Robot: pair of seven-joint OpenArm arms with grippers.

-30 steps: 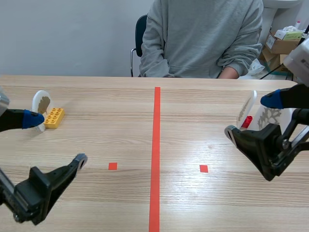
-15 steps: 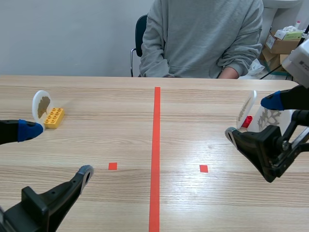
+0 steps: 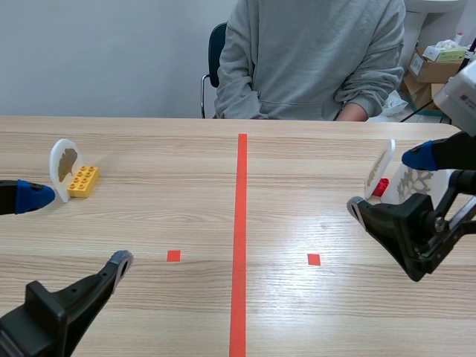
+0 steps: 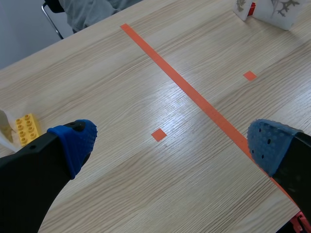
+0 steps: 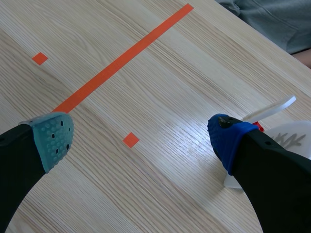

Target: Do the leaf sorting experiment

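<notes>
Hovering low over the near left of the table (image 3: 163,149), the left end effector (image 3: 74,229) has its two fingers spread wide with nothing between them. In its own wrist view the left end effector (image 4: 172,145) frames bare wood and tape marks, with the bricks and white pieces at the edges. Just beyond its far finger, a white disc with a brown leaf (image 3: 63,160) stands on edge at the far left. A yellow brick (image 3: 82,181) sits right beside that disc, on its right.

At the right edge, the right end effector (image 3: 388,181) is also spread apart and grips nothing, as its wrist view confirms (image 5: 140,138). A thin white disc (image 3: 381,169) stands on edge there, next to the far finger. A red brick (image 3: 381,186) sits at its foot. Just right of the brick is a round white card with a branching leaf (image 3: 416,182), partly hidden by the arm.

A red tape line (image 3: 240,238) runs down the middle of the table. A person in a grey sweatshirt (image 3: 312,59) sits at the far side.
</notes>
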